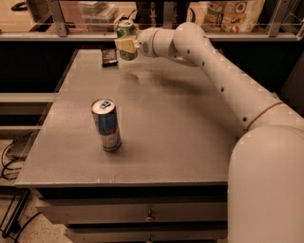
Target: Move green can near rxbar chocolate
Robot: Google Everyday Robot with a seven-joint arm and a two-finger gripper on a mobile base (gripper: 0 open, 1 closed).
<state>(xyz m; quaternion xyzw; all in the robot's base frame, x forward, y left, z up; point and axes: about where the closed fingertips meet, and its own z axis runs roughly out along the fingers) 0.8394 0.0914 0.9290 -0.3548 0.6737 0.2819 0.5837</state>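
Note:
The green can [126,35], pale green with a silver top, is held in my gripper [125,45] above the far left part of the grey table [180,128]. The gripper's pale fingers are shut around the can's body. The rxbar chocolate [109,57], a small flat dark wrapper, lies on the table near its far left corner, just left of and below the can. My white arm [213,71] reaches in from the right.
A taller blue-and-silver can [106,124] stands upright on the front left part of the table. A shelf with a rail and packaged goods [232,14] runs along the back. Drawers [142,213] sit below the table's front edge.

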